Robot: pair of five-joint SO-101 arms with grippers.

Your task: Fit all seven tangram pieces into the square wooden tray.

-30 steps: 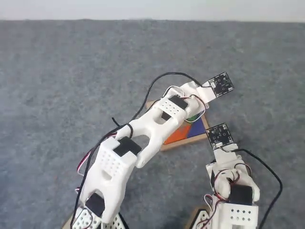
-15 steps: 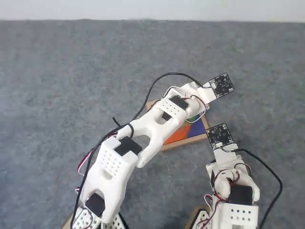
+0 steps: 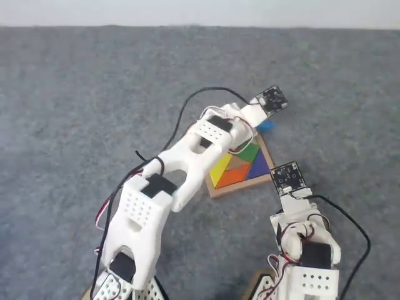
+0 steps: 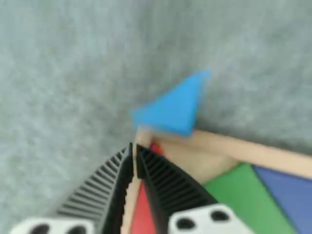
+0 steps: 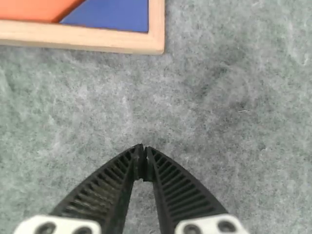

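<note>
One blue triangular piece (image 3: pixel 267 125) outside square wooden tray (image 4: pixel 243 146), centre-right of high view. Left gripper (image 4: pixel 133 148), right gripper (image 5: pixel 143 163) pinched shut, empty. Next: left opens, grasps, seats it.

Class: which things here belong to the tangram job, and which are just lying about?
Job: tray, fitted pieces, blue triangle at the tray's corner, left pincer.
Lying about: grey mat; right pincer over it.
</note>
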